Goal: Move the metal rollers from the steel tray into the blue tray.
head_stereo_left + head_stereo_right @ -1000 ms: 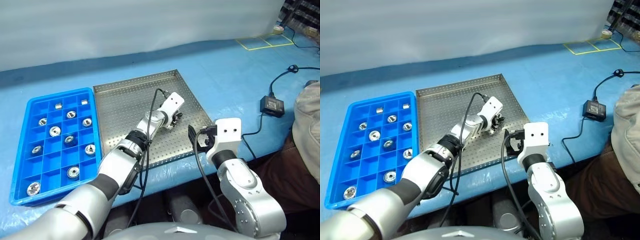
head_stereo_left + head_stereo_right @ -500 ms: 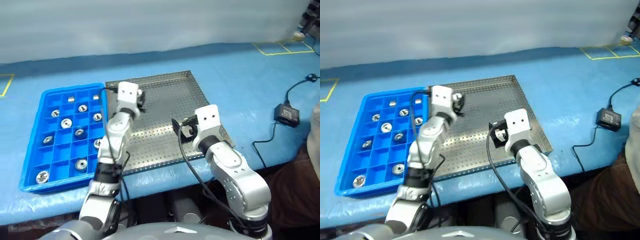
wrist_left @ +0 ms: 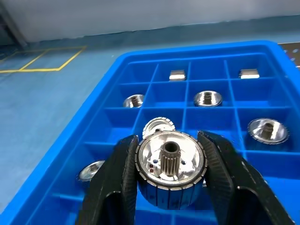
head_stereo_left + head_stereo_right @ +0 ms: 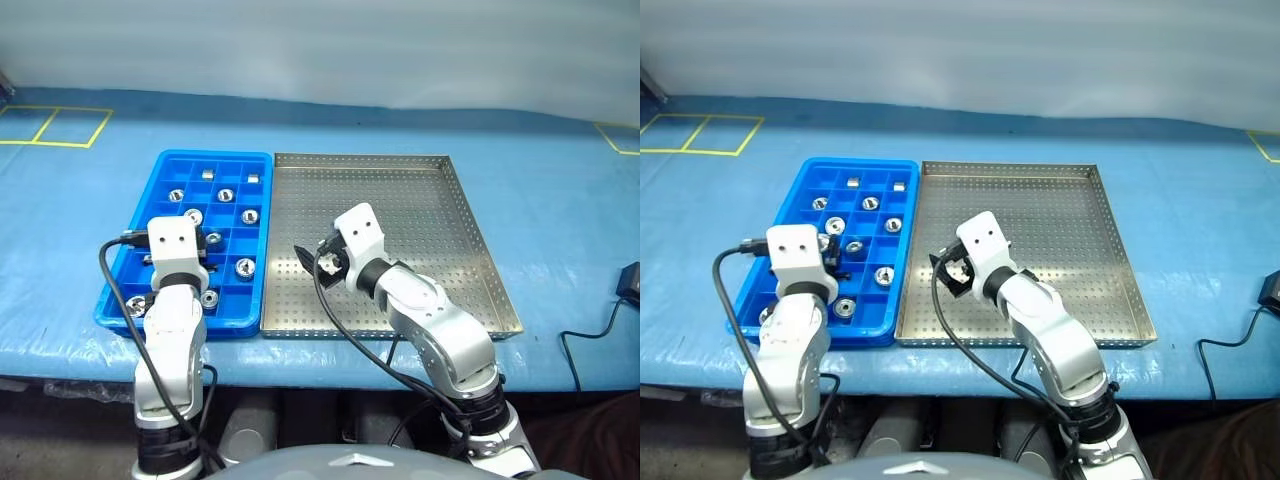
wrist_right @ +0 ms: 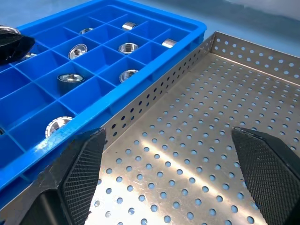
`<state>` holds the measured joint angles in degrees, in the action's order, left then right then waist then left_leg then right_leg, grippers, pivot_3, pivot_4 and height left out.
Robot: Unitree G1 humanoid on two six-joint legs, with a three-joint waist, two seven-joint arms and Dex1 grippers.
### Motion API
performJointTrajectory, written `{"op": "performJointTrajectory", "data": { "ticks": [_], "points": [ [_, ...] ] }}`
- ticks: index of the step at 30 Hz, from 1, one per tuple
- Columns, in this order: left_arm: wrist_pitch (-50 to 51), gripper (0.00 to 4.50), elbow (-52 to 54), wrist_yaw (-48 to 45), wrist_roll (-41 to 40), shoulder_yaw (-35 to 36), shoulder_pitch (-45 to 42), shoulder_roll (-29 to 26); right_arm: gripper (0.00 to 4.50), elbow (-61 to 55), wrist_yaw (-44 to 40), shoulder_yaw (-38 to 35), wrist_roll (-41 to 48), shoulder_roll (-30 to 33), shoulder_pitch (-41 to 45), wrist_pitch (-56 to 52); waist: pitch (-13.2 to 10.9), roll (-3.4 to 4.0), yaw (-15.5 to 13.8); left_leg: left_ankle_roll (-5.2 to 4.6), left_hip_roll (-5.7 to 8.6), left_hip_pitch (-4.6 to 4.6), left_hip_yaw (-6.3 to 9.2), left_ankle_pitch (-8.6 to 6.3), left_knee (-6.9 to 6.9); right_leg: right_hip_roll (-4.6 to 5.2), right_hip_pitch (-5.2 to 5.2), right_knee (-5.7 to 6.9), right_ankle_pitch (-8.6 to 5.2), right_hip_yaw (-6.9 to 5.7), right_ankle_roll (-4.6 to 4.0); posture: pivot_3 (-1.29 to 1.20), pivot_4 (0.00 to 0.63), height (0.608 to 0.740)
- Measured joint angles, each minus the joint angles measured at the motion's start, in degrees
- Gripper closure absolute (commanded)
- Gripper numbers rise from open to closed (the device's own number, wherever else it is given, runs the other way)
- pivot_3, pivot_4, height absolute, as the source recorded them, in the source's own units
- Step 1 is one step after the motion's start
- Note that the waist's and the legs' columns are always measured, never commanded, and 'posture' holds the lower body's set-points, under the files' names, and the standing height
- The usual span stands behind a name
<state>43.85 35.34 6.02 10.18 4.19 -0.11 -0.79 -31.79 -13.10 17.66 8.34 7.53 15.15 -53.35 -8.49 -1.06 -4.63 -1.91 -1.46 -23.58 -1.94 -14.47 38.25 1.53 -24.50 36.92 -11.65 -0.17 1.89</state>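
Observation:
My left gripper [image 3: 168, 140] is shut on a metal roller [image 3: 169, 171], a shiny ribbed cylinder with a toothed hub, held just above the near compartments of the blue tray [image 4: 150, 195]. Several metal rollers [image 4: 245, 267] lie in that tray's compartments. The steel tray [image 4: 440, 225] sits right beside it, edge to edge. My right gripper [image 4: 310, 260] hangs open over the steel tray's left part, close to the rim next to the blue tray. Its fingers [image 5: 79, 173] stand wide apart with nothing between them.
Both trays rest on a blue-covered table whose front edge runs just below them. Yellow tape squares [image 4: 55, 125] mark the far left, and a black adapter with a cable [image 4: 630, 282] lies at the right edge.
The camera has swung left. My left gripper carried the roller from the steel tray over to the blue tray. My right gripper moved left over the steel tray, still open.

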Motion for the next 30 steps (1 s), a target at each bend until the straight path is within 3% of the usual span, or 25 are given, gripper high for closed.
{"op": "performJointTrajectory", "data": {
  "ticks": [11, 19, 30],
  "points": [
    [3.7, 2.81, 1.5, 0.2, 0.7, 0.2, 4.2, 0.4, 0.0, 0.1, -0.7, 0.6, 0.3, -0.6, 0.1, 0.3, 0.0, 0.0, -0.8, 0.05, -0.03, -0.03, 0.14, 0.03, 0.0, 0.0, 0.02, 0.01, -0.15, -0.19, -0.11, 0.26, 0.15, 0.74],
    [4.4, 0.17, 1.5, -0.1, 0.1, 1.5, 2.7, 0.5, 0.0, 0.1, -0.1, 0.3, 0.3, -0.6, -0.5, 0.3, 0.0, 0.0, -0.6, 0.07, -0.04, -0.04, 0.19, 0.04, -0.01, 0.0, 0.03, 0.02, -0.13, -0.28, -0.12, 0.23, 0.15, 0.74],
    [-2.9, 0.17, 1.5, -15.1, -8.7, -1.2, -0.5, -9.1, 0.0, -0.6, 2.5, -5.2, -0.2, 1.3, -4.0, 0.3, 0.0, 0.01, 0.2, 0.08, -0.04, -0.05, 0.19, 0.05, -0.03, 0.03, 0.02, 0.01, -0.16, -0.3, -0.34, 0.15, 0.15, 0.74]
  ]
}}
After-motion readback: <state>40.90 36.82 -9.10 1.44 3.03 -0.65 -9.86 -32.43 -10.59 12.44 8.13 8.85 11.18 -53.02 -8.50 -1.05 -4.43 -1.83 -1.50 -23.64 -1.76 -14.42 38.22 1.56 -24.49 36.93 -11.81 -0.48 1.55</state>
